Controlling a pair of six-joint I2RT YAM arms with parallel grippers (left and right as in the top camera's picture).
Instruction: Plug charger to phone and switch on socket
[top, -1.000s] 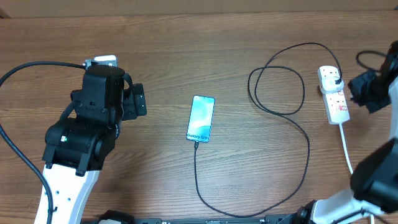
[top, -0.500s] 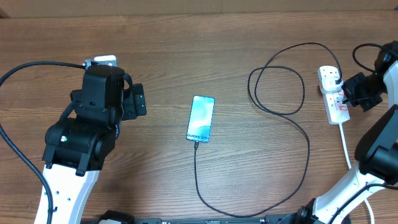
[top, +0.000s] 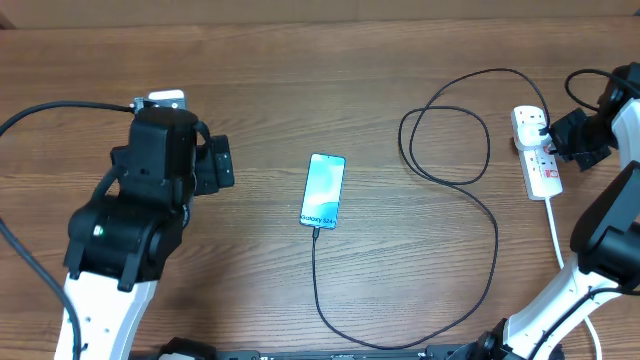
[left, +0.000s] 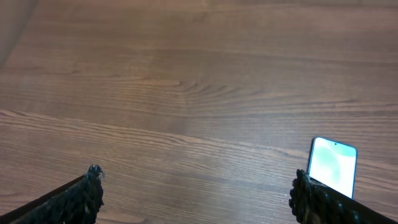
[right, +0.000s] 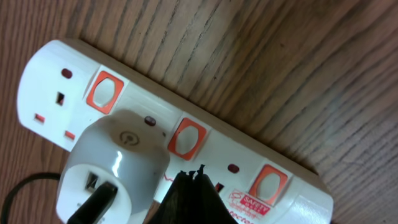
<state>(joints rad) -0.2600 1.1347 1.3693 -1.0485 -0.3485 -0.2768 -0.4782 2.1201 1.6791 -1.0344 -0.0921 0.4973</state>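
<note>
The phone (top: 323, 190) lies at the table's middle, light-blue screen up, and shows at the right of the left wrist view (left: 333, 166). The thin black charger cable (top: 494, 232) runs from the phone's near end in loops to a white adapter (right: 111, 163) plugged into the white socket strip (top: 537, 153). The strip (right: 155, 107) has orange switches. My right gripper (top: 556, 145) is shut, its tips (right: 193, 175) just above the strip beside the middle switch (right: 187, 138). My left gripper (left: 196, 190) is open and empty, left of the phone (top: 215, 165).
The strip's thick white cord (top: 556, 235) runs toward the front right. The left arm's black cable (top: 40, 110) arcs over the table's left side. Bare wooden table (left: 186, 74) fills the left wrist view.
My right gripper has moved left and down, from beside the strip's right edge to over it. The left arm, phone and cable have hardly moved.
</note>
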